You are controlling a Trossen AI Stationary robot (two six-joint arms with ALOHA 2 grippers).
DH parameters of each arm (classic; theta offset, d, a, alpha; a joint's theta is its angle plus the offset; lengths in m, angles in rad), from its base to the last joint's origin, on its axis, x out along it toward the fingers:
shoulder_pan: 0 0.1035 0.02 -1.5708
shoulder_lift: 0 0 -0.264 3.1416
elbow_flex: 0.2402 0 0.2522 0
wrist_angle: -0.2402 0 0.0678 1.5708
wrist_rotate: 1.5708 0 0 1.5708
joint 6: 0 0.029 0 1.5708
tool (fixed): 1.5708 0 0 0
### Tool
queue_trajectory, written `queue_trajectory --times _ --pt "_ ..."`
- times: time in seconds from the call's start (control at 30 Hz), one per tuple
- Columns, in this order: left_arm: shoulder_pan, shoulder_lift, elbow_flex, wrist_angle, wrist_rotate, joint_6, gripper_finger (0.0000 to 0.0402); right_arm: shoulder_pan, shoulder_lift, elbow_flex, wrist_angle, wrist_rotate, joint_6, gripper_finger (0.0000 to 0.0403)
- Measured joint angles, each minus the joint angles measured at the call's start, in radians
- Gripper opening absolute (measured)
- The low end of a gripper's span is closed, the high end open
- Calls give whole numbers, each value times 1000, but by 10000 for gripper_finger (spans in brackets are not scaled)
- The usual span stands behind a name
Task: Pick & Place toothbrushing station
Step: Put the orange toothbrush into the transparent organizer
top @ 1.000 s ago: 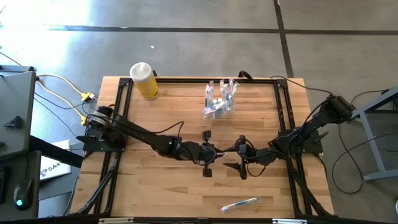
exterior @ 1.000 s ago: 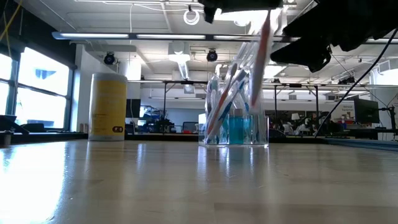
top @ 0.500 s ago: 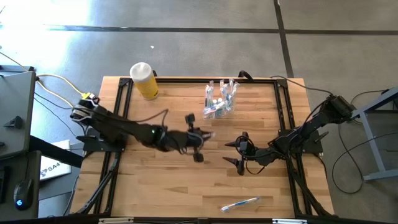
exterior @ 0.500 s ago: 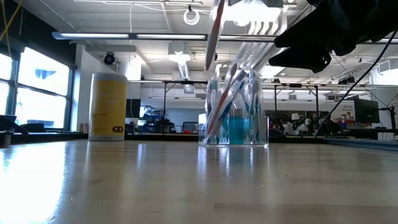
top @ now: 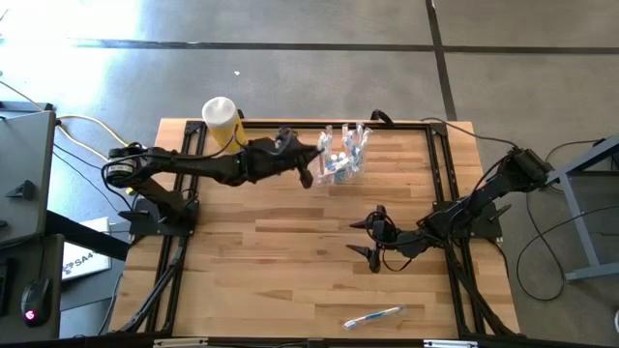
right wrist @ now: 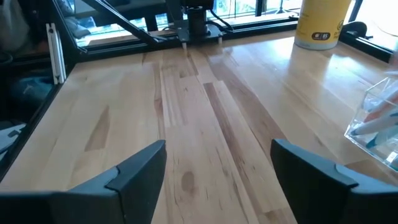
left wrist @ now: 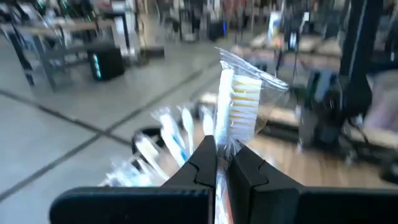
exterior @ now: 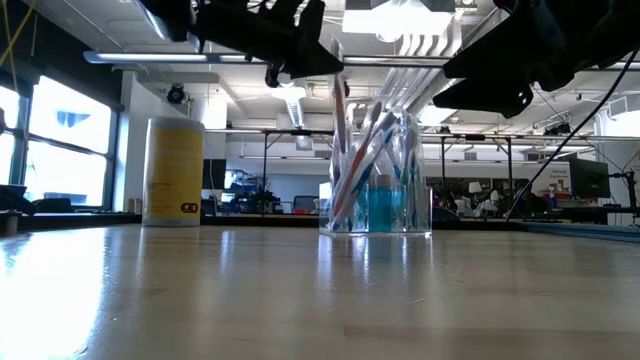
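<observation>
Now placing: wrapped white toothbrush [left wrist: 236, 106] pinched in left end effector [top: 308, 166], beside clear plastic cup [top: 340, 155].
Next, lower it in; right end effector [top: 365, 238] waits wide.

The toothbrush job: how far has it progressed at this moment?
Done: several toothbrushes already stand in the clear cup. In hand: the left gripper is shut on a wrapped toothbrush right beside the cup, not yet released. Left: one toothbrush lies near the table's front edge. The right gripper waits open over mid-table.
</observation>
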Motion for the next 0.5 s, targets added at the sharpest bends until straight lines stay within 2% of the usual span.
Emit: queue_trajectory --times 0.1,0.27,0.5 --pt "39 0 -53 113 18 0 4 0 0 0 0 0 0 281" --pt "69 3 -81 114 16 3 4 0 0 0 1 0 29 281" --pt "71 88 -84 147 9 26 4 0 0 0 15 6 59 281"
